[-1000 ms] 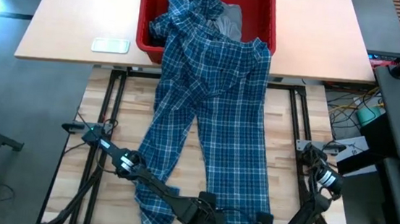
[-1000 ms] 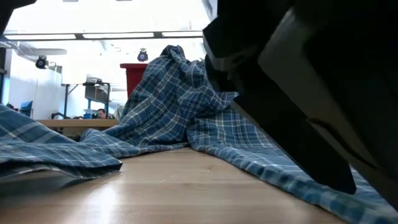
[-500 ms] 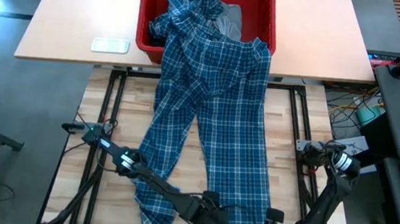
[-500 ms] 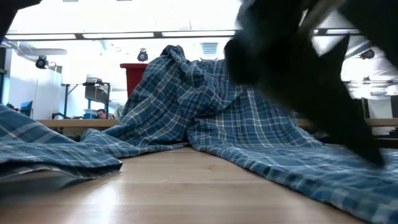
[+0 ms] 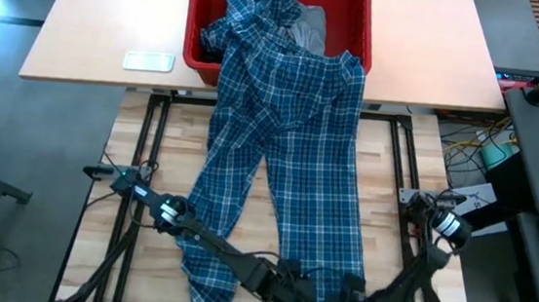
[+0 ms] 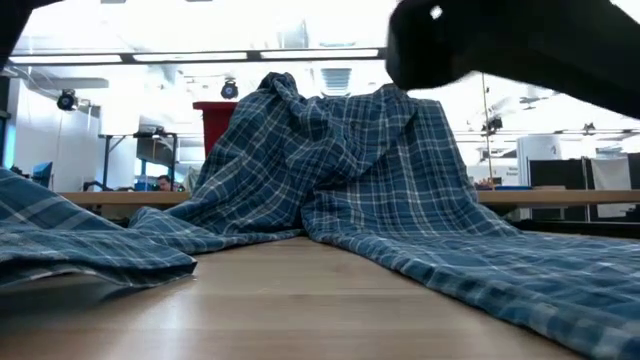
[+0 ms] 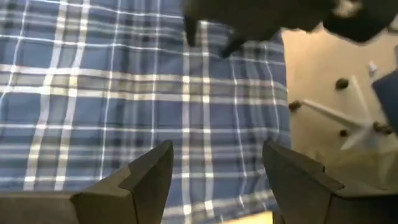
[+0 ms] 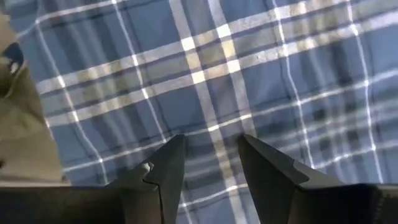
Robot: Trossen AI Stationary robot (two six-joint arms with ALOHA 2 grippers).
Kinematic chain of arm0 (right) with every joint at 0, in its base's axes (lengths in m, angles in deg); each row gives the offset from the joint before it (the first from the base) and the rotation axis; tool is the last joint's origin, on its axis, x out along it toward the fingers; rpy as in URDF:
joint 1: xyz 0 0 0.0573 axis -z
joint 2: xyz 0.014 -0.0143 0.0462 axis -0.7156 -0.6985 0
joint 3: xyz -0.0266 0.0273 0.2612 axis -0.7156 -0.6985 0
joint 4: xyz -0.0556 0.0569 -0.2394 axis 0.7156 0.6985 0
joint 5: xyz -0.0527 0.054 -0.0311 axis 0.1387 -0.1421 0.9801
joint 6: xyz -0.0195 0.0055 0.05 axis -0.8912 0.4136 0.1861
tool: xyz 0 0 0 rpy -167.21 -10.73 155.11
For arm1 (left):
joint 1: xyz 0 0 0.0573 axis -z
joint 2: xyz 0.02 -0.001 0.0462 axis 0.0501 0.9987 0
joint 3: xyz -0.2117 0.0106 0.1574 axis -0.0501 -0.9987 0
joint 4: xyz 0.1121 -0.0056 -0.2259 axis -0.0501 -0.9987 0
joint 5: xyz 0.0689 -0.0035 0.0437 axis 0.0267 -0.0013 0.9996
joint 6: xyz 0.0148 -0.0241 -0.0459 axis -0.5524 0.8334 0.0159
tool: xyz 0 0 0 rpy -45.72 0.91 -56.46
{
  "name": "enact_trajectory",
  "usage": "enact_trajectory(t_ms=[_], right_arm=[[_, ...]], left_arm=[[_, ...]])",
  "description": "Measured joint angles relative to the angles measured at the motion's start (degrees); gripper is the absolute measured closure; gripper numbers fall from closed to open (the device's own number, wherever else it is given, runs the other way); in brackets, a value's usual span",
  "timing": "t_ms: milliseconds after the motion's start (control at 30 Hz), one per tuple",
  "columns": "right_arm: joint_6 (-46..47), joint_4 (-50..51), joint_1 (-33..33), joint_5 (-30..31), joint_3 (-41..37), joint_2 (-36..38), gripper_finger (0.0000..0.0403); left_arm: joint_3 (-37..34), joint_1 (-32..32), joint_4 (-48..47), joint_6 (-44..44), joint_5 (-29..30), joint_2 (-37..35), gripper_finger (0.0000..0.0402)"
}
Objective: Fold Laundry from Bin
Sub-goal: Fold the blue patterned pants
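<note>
Blue-and-white plaid cloth garment drapes out of the red rectangular plastic bin, long axis running from the bin toward the near edge of the wooden table; two long parts lie side by side on the table. Light grey garment sits in the bin. Left hand over the plaid near the table's near edge, fingers parted, gripping nothing. Right hand just beside it over the plaid, fingers narrowly parted, nothing between them.
</note>
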Motion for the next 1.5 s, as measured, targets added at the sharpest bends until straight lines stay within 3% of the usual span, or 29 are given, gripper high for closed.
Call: enact_trajectory(t_ms=[233, 600, 833, 1000, 1133, 1300, 1500], right_arm=[[-11.76, -2.06, 8.39, -2.76, -6.41, 3.39, 0.0253], [-20.84, 0.04, 19.81, -2.26, -23.02, 20.20, 0.0254], [-17.28, 1.49, 20.43, -2.52, -26.23, 33.59, 0.0259], [-11.63, 1.76, 15.33, -0.36, -22.56, 38.90, 0.0259], [-7.48, 1.51, 9.83, 0.70, -19.76, 37.27, 0.0264], [-3.09, -0.15, 5.18, 0.51, -17.17, 30.18, 0.0266], [-1.04, -4.98, 2.43, 0.03, -13.41, 19.80, 0.0266]], left_arm=[[0.00, -0.32, -12.52, -1.79, 5.24, -3.03, 0.0171], [-0.10, -1.61, -12.17, 0.98, 9.58, -2.80, 0.0171], [0.02, -4.01, -2.44, -2.53, 8.87, -1.32, 0.0171], [-0.63, -3.19, 2.20, -7.88, 8.16, -0.79, 0.0171], [-0.97, -2.91, 6.44, -13.06, 6.04, 0.63, 0.0171], [-0.94, -3.11, 10.16, -16.33, 5.12, 3.03, 0.0171], [-0.58, -4.90, -3.23, -14.92, 12.80, 3.60, 0.0171]])
